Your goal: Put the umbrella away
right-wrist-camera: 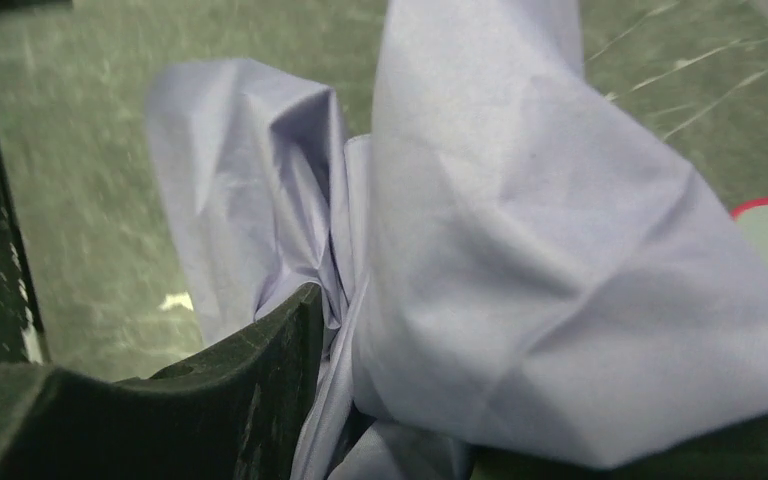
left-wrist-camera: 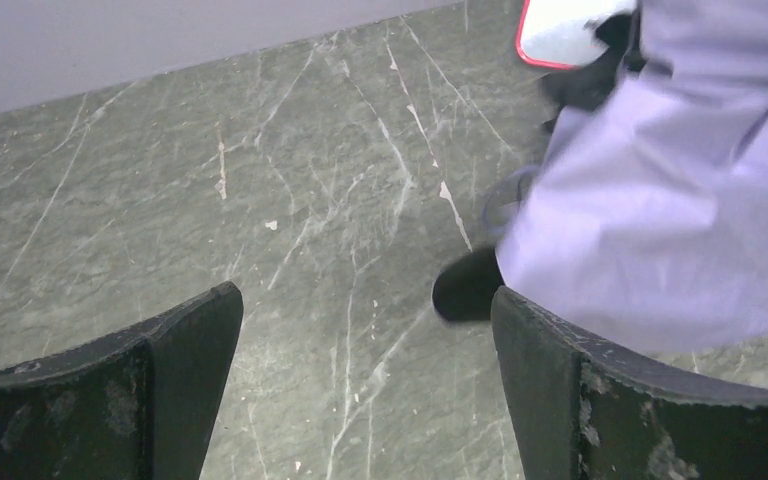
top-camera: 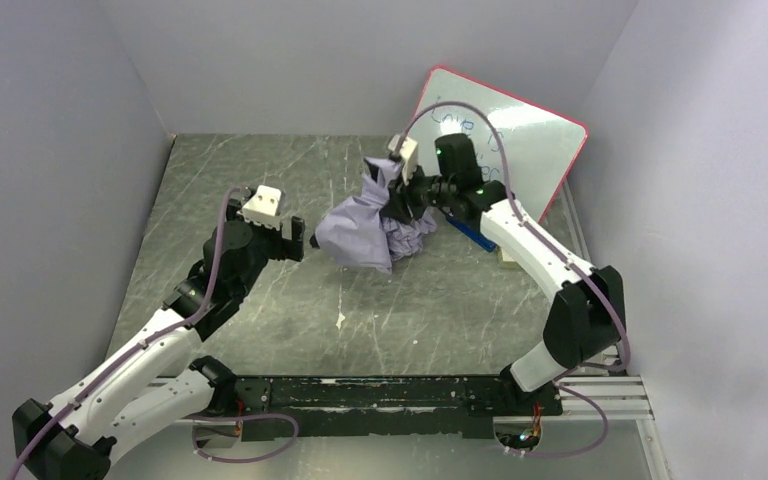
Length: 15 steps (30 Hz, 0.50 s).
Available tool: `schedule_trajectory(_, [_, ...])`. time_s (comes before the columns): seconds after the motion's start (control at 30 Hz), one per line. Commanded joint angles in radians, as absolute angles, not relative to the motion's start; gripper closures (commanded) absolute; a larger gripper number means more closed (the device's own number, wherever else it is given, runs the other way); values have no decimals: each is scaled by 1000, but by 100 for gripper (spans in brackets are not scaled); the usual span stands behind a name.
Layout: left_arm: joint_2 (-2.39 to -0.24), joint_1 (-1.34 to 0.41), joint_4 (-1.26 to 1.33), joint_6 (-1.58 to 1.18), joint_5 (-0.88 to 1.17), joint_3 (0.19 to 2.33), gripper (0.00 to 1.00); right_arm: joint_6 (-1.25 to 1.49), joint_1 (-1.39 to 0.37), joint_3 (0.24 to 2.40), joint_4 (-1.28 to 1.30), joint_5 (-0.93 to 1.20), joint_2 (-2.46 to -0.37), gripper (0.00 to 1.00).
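The umbrella [top-camera: 365, 232] is a crumpled lavender bundle with black parts, held above the middle of the green marbled table. My right gripper [top-camera: 400, 203] is shut on the umbrella's fabric [right-wrist-camera: 520, 260], which fills the right wrist view; one finger [right-wrist-camera: 260, 380] presses against the folds. My left gripper [top-camera: 298, 243] is open and empty just left of the bundle. In the left wrist view the umbrella [left-wrist-camera: 670, 200] hangs at the upper right, with a black tip [left-wrist-camera: 465, 285] beside my right finger [left-wrist-camera: 600, 390].
A whiteboard with a red rim [top-camera: 505, 135] leans against the back right wall. A blue eraser [top-camera: 475, 235] lies by its foot under my right arm. Grey walls enclose the table on three sides.
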<state>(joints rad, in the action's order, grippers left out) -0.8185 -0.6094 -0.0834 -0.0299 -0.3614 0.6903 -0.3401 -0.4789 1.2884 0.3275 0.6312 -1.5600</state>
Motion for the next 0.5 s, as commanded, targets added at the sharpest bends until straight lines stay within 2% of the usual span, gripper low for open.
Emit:
schedule_trajectory(0.0, [-786, -602, -9, 29, -314, 664, 2, -155, -438, 1420, 362, 649, -1523, 100])
schedule_trajectory(0.17, [-754, -603, 40, 45, -278, 632, 2, -52, -424, 1552, 405, 570, -1504, 100])
schedule_trajectory(0.47, [-718, -602, 91, 44, -112, 590, 2, 48, -416, 1635, 393, 560, -1454, 100])
